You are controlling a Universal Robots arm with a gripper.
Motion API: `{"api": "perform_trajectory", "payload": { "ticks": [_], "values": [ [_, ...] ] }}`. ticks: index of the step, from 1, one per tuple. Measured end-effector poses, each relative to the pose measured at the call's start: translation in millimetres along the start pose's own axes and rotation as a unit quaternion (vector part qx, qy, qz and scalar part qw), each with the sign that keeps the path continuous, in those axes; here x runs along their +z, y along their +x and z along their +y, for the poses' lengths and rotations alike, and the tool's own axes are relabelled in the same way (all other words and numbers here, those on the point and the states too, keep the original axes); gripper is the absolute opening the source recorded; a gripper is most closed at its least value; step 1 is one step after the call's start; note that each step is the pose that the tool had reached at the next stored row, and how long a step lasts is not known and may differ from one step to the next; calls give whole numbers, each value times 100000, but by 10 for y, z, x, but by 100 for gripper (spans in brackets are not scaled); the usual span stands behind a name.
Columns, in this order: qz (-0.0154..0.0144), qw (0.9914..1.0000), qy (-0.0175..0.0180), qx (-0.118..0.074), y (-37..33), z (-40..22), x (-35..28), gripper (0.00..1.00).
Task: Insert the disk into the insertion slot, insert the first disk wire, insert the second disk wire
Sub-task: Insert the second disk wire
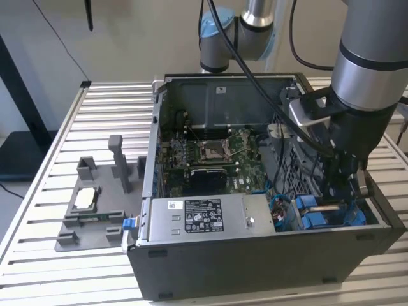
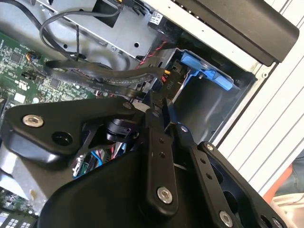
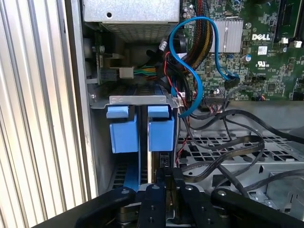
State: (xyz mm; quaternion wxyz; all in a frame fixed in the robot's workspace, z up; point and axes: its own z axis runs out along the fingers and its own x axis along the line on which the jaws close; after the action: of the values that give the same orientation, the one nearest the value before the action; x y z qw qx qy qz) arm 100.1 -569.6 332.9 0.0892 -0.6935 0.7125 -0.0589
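My gripper [image 1: 335, 199] reaches down into the open computer case at the exterior view's right, above the insertion slot [image 3: 137, 99]. Two blue carrier ends [image 3: 160, 135] stand side by side in that slot. The disk body behind them is mostly hidden. In both wrist views the fingers [image 2: 153, 142] are closed on a small black connector [image 2: 169, 84] of a disk wire. A flat black cable [image 2: 104, 78] trails from it toward the motherboard. The gripper [image 3: 166, 175] holds the connector right at the rear edge of the blue carrier.
A silver labelled power-supply box [image 1: 204, 220] fills the case's front. The green motherboard [image 1: 217, 153] lies behind it. A blue data cable [image 3: 190, 71] and several black cables [image 3: 228, 147] loop over the perforated cage. A grey fixture [image 1: 89, 204] sits on the slatted table [image 1: 51, 159].
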Motion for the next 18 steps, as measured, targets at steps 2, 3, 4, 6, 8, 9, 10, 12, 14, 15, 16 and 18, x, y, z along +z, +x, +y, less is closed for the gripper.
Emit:
{"api": "perform_trajectory", "payload": {
  "ticks": [2, 3, 4, 6, 8, 9, 10, 12, 14, 15, 16, 18],
  "values": [
    [-1, 100000, 7, 3, 0, 0, 1, 23],
    [7, 100000, 6, 0, 0, 0, 0, 30],
    [18, 100000, 5, -3, 0, -2, -10, 30],
    [-6, 100000, 6, 5, -3, -13, -62, 30],
    [-25, 100000, 7, 9, -6, -27, -128, 30],
    [-23, 100000, 4, 9, -7, -34, -161, 30],
    [-45, 100000, 3, 13, -9, -42, -196, 30],
    [-36, 100000, 3, 14, -12, -56, -267, 30],
    [-42, 100000, 4, 6, -14, -68, -316, 30],
    [-46, 100000, 2, 12, -15, -71, -334, 30],
    [-44, 100000, 4, 18, -16, -75, -351, 30],
    [-35, 100000, 4, 31, -18, -83, -389, 30]
  ]
}}
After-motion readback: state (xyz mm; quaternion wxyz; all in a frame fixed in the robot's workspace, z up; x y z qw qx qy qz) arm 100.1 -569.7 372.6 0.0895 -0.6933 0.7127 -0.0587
